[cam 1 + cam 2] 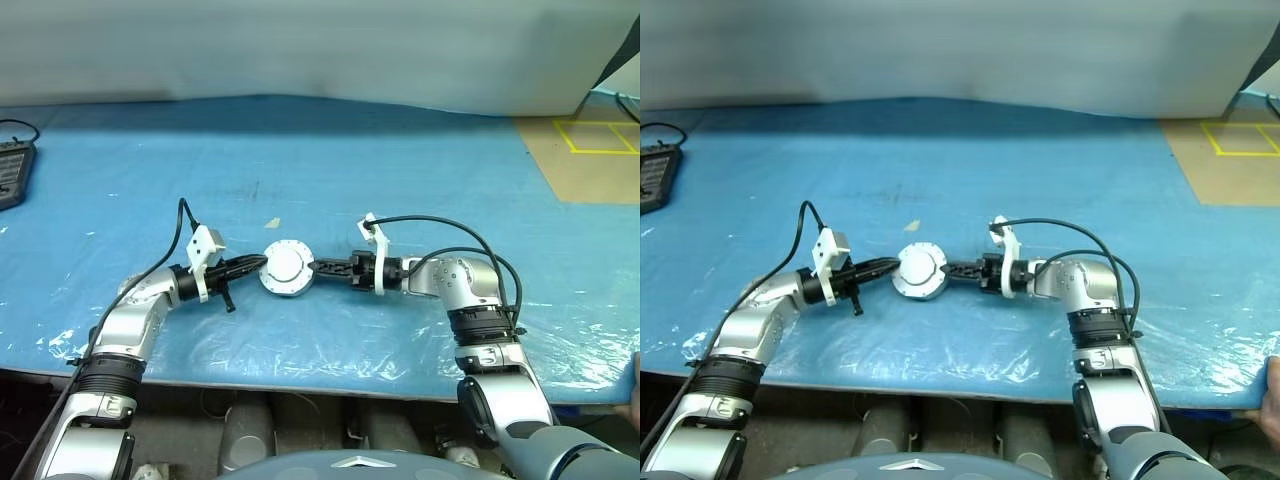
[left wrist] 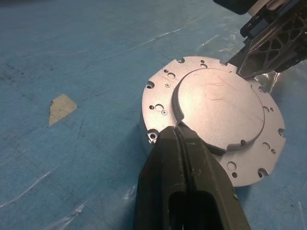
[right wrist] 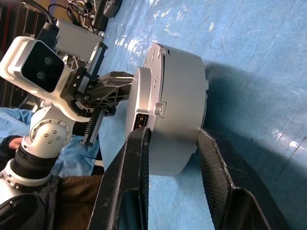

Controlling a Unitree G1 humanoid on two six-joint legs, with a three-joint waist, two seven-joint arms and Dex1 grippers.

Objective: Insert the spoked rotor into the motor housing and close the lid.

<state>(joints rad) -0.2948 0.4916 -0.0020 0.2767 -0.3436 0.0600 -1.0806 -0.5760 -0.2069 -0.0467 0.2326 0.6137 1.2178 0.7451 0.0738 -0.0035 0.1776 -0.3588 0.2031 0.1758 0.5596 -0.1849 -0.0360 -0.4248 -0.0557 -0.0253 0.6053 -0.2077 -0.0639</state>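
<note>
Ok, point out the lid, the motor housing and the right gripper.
lid (image 2: 218, 108): left wrist view, plain silver face.
motor housing (image 3: 184, 110): right wrist view, side wall.
right gripper (image 3: 175, 148): right wrist view, between its fingertips.

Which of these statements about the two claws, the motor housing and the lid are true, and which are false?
1. The lid sits on top of the motor housing, plain silver face up. True.
2. The right claw is wide open and away from the housing. False: its fingers clamp the housing's side.
3. The left claw is shut, its tip at the lid's edge. True.
4. The housing lies on a bare wooden table. False: it is above a blue plastic-covered table.
</note>
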